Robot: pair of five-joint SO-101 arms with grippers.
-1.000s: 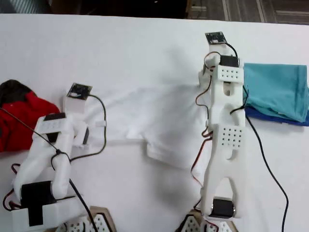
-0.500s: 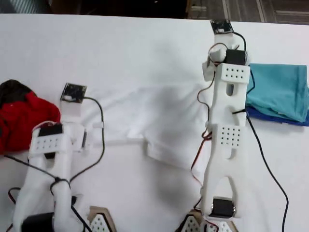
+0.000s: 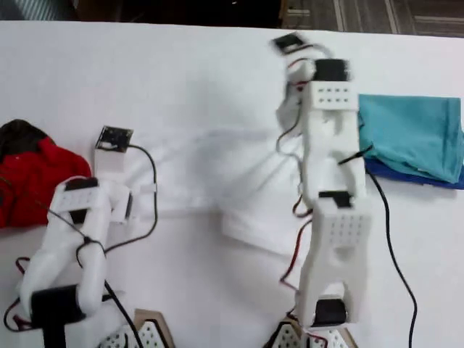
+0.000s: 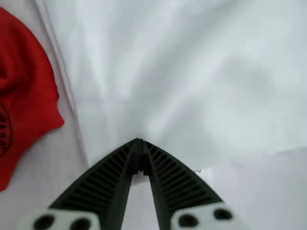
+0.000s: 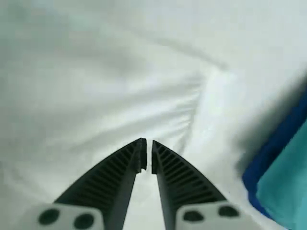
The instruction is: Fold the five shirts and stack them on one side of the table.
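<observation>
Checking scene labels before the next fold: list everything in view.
white shirt: 1, white, spread mid-table
red shirt: 1, red, bunched at the table's left side
dark cloth: 1, blackish, at the red shirt's far side; cannot tell if separate
teal shirt: 1, teal, folded, right side, on the blue shirt
blue shirt: 1, blue, under the teal shirt
table: 1, white
left gripper: 1, black fingers, shut on the white shirt
right gripper: 1, black fingers, shut on the white shirt near the blue shirt

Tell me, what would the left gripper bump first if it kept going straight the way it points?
The white shirt. The left gripper points down at its cloth, jaws shut, and seems to be pinching a fold of it, though depth is hard to judge.
</observation>
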